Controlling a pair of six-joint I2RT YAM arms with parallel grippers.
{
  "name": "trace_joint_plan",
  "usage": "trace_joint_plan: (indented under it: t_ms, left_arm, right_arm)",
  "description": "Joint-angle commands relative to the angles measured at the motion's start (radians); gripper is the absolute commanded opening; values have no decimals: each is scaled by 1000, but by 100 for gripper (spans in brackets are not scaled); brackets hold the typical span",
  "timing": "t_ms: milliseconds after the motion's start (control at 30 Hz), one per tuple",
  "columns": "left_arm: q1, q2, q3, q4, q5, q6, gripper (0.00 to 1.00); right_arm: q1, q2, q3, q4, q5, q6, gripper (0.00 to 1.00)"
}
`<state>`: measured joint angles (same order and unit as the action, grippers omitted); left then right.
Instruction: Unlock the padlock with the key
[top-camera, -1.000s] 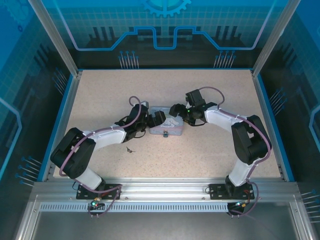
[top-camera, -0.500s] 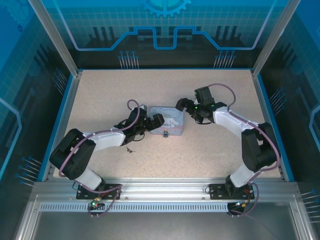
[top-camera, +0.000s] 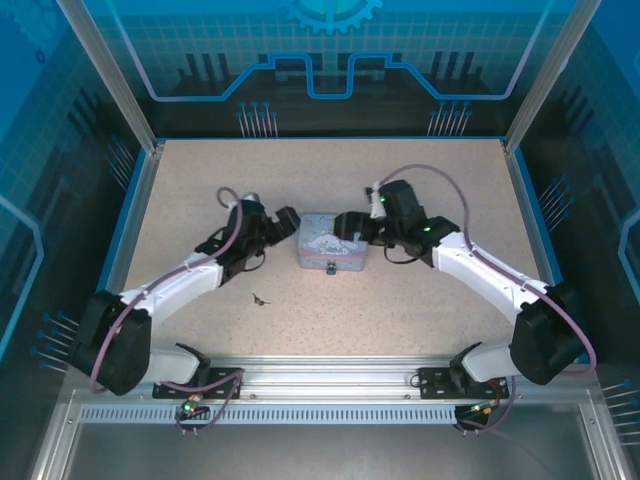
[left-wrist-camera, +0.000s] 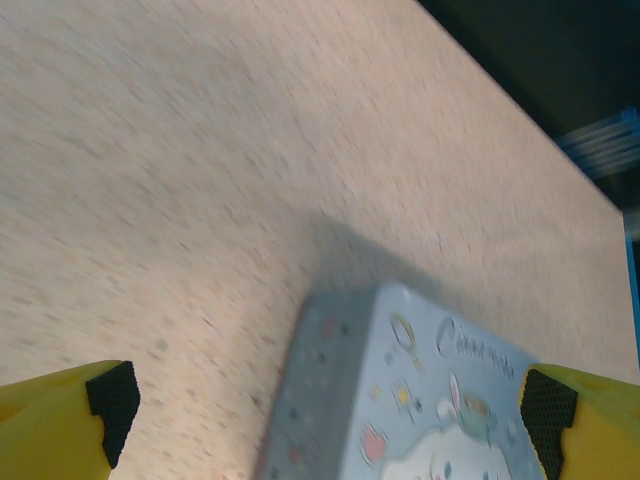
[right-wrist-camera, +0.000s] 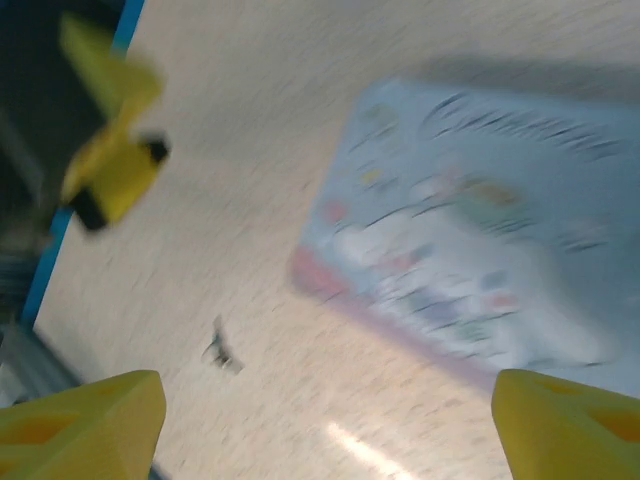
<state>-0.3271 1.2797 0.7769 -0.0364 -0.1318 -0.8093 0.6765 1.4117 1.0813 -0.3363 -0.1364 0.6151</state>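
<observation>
Padlock (top-camera: 331, 268): tiny and blue, at the near edge of the tin (top-camera: 332, 240). It lies nearer the arm bases than either set of fingertips.

Key (top-camera: 261, 298): flat on the table (top-camera: 200, 180), well apart from the padlock, on the near side of the left gripper (top-camera: 277, 232) and untouched.

Left fingers (left-wrist-camera: 62, 425): spread wide, nothing between them. The tin's corner lies just ahead of the tips.

Right gripper (top-camera: 352, 228): fingers (right-wrist-camera: 82, 422) also spread and empty, at the tin's right end. That wrist view is blurred.
</observation>
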Motion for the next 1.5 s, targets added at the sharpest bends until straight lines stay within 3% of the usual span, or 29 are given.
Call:
trace_joint_plan:
  t_ms: [0,167,300,533,700,1000,1467]
  left_arm:
    - [87,-81,48,-144,-9,29,99]
    - [264,-136,87,-225,96,14,99]
    - [369,-157,112,-284,154,4,99]
    - [475,-198,98,-301,217,-24,99]
    - [520,-212,66,-281,264,-54,99]
    - [554,-219,49,-271,299,-54,99]
    - [571,-218,29,-247,319,-59,99]
  right_arm:
    - [136,93,88,-108,30,-103,80]
    - [287,342,281,-191,59,-117,61]
    - [363,542,481,-300,86,-119,56]
    - [442,820,787,-486,158,-95,45]
    - [470,956,942,-559,225,-57,44]
    - [479,1077,1089,-635,268,-17,43]
    - [503,1066,1037,-631,268,2,39]
